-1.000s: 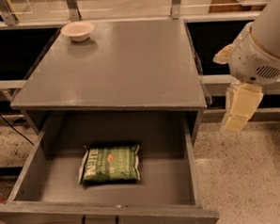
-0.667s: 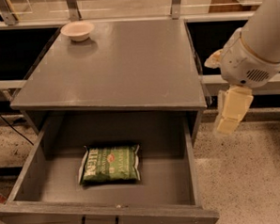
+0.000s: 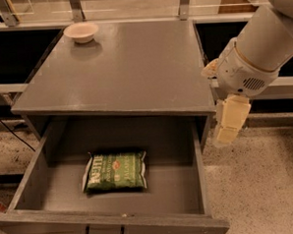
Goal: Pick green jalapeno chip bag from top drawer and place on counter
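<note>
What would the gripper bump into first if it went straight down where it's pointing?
Probably the speckled floor. The gripper hangs pointing down just right of the side wall of the top drawer, not over the green jalapeno chip bag. Depth is unclear, so it might clip that wall.

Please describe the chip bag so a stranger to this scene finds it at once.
Below the grey counter, the top drawer stands open, the hand hanging outside to its right. On its floor, left of centre, lies the green jalapeno chip bag: dark green, white lettering, the only thing inside.
</note>
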Robot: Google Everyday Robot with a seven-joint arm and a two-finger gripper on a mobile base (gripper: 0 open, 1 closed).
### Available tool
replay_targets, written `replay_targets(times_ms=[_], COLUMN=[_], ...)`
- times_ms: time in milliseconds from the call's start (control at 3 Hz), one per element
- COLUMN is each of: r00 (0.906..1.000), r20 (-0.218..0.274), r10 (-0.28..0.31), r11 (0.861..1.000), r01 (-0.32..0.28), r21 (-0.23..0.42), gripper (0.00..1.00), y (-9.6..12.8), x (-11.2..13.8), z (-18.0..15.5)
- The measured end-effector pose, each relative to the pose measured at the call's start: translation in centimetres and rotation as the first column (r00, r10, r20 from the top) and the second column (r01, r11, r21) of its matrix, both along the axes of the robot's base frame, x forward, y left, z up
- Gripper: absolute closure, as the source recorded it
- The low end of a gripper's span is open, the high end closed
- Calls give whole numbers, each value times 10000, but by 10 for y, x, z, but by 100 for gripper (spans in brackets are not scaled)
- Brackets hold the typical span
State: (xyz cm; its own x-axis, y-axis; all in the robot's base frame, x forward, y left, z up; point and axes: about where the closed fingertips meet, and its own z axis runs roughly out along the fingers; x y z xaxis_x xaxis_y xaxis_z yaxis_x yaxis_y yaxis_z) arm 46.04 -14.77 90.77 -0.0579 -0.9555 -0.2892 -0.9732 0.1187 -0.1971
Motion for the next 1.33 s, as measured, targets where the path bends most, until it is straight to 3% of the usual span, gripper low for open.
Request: replay_targets(times_ms=[667,1000,1333], r00=[9979,9923,9773], r20=[-449,-801,-1259], r10=[468,939,1701], r11=[9976,9931,9807], r01=[-444,-877,-1554], r21=[533,778,1191], gripper=[0,0,0], y=[29,46,62], x=[-3,-8,-25], z=[-33,-51,-68])
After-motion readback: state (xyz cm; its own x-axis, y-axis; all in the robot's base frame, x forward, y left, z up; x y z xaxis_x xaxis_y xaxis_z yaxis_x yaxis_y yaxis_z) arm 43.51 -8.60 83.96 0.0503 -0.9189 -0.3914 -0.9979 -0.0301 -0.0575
